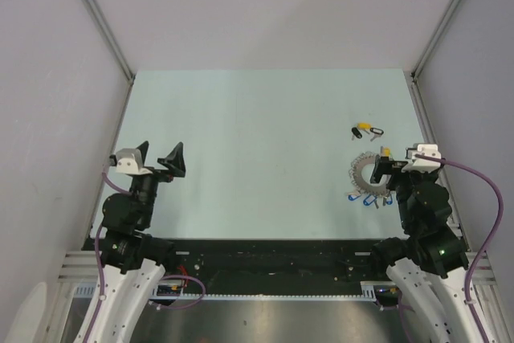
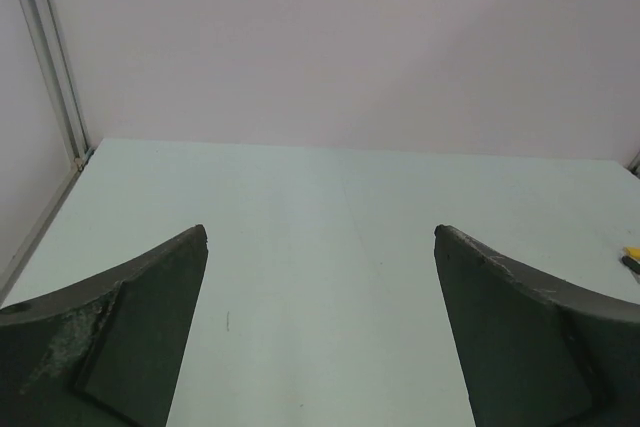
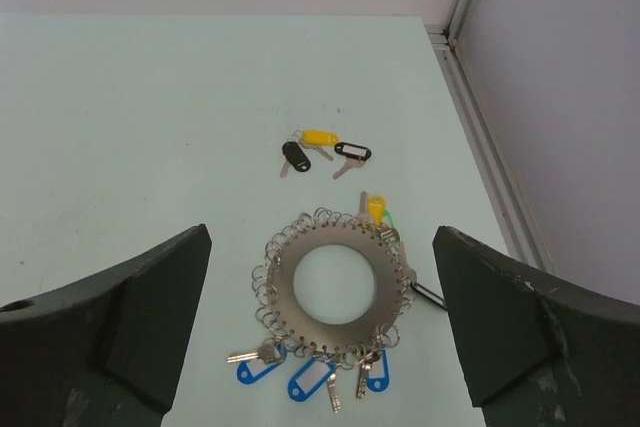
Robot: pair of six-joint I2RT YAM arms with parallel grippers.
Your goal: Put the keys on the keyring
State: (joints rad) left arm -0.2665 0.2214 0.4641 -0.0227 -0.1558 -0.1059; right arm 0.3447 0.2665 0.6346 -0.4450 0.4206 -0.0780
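Top view, left arm: folded over its base, well apart from the keyring (image 1: 367,173), across the table (image 1: 257,118).
Top view, left gripper (image 1: 162,149): tips point away from the bases, fingers spread wide, holding nothing.
Top view, right arm: folded over its base, with the wrist raised just beside the keyring on its right.
Top view, right gripper (image 1: 395,165): partly overlaps the keyring's right edge, and its spread is hard to judge from here.
Top view, keys (image 1: 367,130): a loose cluster just beyond the keyring, apart from it.
Left wrist view, left gripper (image 2: 320,237): fingers (image 2: 150,327) wide apart over bare table (image 2: 320,197). The keys (image 2: 631,257) barely show at the right edge.
Right wrist view, right gripper (image 3: 321,234): held about level, high above the table by the keyring (image 3: 335,282), fingers (image 3: 520,337) wide on either side of it and gripping nothing.
Right wrist view, keyring: lies flat, with blue tags (image 3: 310,379) on its near side and a yellow tag (image 3: 376,209) on its far side.
Right wrist view, keys (image 3: 318,147): one yellow-tagged and two black-tagged, beyond the keyring and not touching it.
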